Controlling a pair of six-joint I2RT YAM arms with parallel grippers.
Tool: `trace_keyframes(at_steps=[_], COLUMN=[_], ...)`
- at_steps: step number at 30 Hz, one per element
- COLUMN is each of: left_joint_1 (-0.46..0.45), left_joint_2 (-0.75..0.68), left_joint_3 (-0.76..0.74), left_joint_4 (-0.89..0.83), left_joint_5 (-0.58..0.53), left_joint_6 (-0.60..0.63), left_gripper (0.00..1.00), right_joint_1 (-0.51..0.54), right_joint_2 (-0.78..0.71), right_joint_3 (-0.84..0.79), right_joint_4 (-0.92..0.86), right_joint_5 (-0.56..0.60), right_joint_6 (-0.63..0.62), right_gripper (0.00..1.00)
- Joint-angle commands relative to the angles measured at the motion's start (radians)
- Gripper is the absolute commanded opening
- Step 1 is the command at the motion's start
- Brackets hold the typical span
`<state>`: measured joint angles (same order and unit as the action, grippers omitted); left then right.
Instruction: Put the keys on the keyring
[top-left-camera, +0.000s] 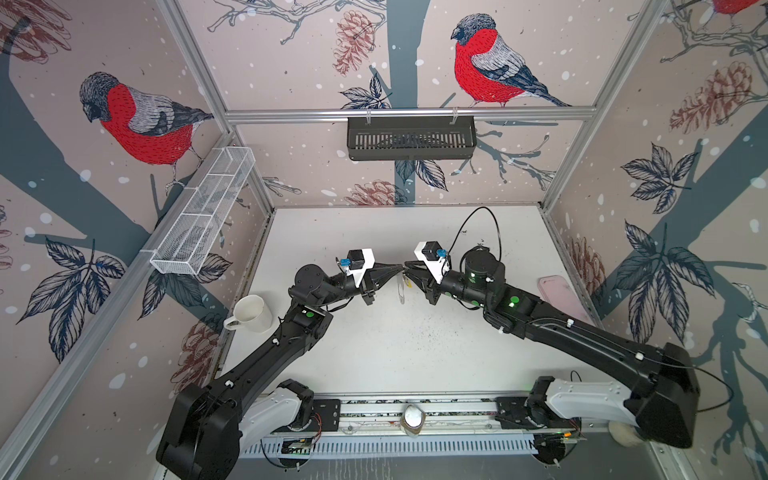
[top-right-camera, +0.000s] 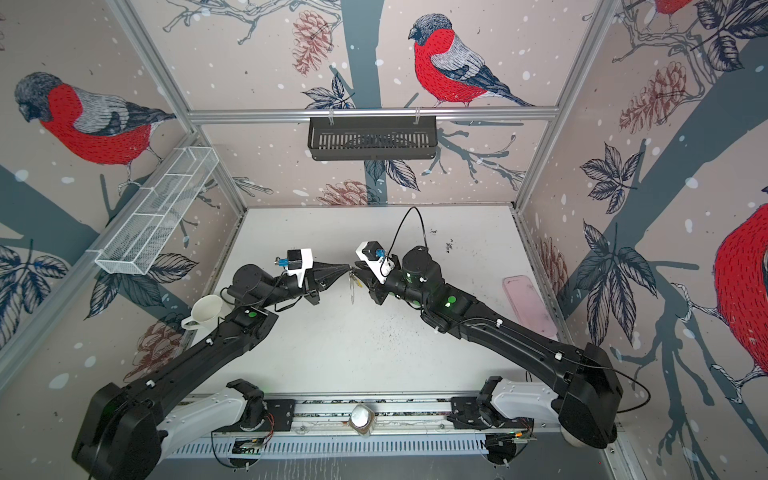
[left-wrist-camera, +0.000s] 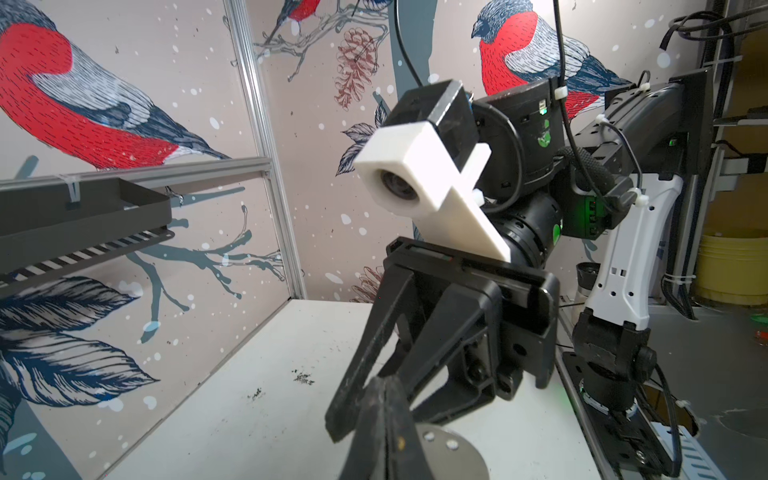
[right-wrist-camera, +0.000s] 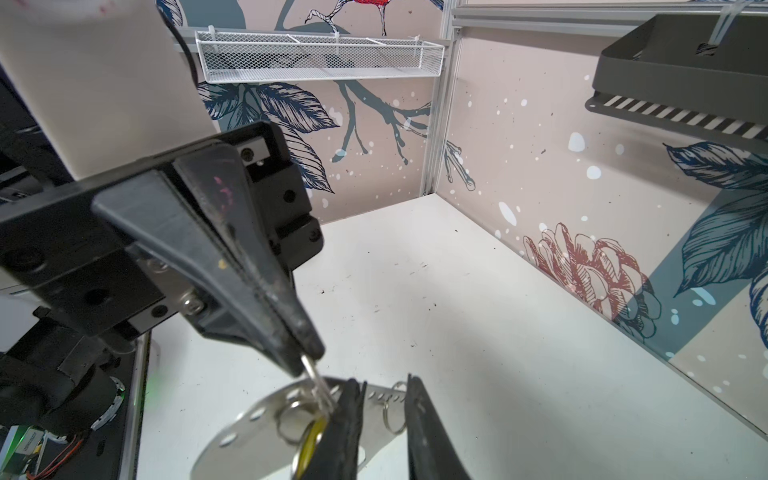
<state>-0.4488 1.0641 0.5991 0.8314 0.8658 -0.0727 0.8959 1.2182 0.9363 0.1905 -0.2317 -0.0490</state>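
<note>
Black left end effector (right-wrist-camera: 309, 361), fully closed, pinches a small ring (right-wrist-camera: 316, 380) of the keyring (right-wrist-camera: 249, 424) held above the desk (top-left-camera: 395, 345), while the right end effector (right-wrist-camera: 380, 419), slightly parted, meets it beside the yellow-tagged keys (right-wrist-camera: 311, 440).

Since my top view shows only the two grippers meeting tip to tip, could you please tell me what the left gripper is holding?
Observer: In the right wrist view, the left gripper is shut on a small metal ring at the edge of the keyring plate.
Operator: Thank you. Where is the yellow tag?
Observer: The yellow tag hangs against the plate, right beside one finger of the right gripper.
Operator: Is the right gripper closed on anything?
Observer: Its jaws stand apart. A stretch of plate with a ring shows between them, and I see nothing pinched.
</note>
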Motion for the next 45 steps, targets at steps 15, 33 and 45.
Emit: trace_keyframes(at_steps=[15,33,45], left_joint_1=[0.006,0.019,0.024], left_joint_2=[-0.005,-0.024,-0.027], left_joint_3=[-0.018,-0.044,-0.052], left_joint_4=[0.095,0.121,0.126], left_joint_5=[0.006,0.01,0.013], left_joint_6=[-0.025,-0.035,-0.038], left_gripper=[0.0,0.0,0.0], right_joint_1=[0.074,0.084,0.054], right_joint_2=[0.076,0.049,-0.04], right_joint_3=[0.042,0.032,0.002], right_joint_4=[0.055,-0.027,-0.066], right_joint_5=[0.145,0.335,0.269], right_joint_6=[0.005,-0.067,-0.124], right_gripper=[0.22,0.44,0.43])
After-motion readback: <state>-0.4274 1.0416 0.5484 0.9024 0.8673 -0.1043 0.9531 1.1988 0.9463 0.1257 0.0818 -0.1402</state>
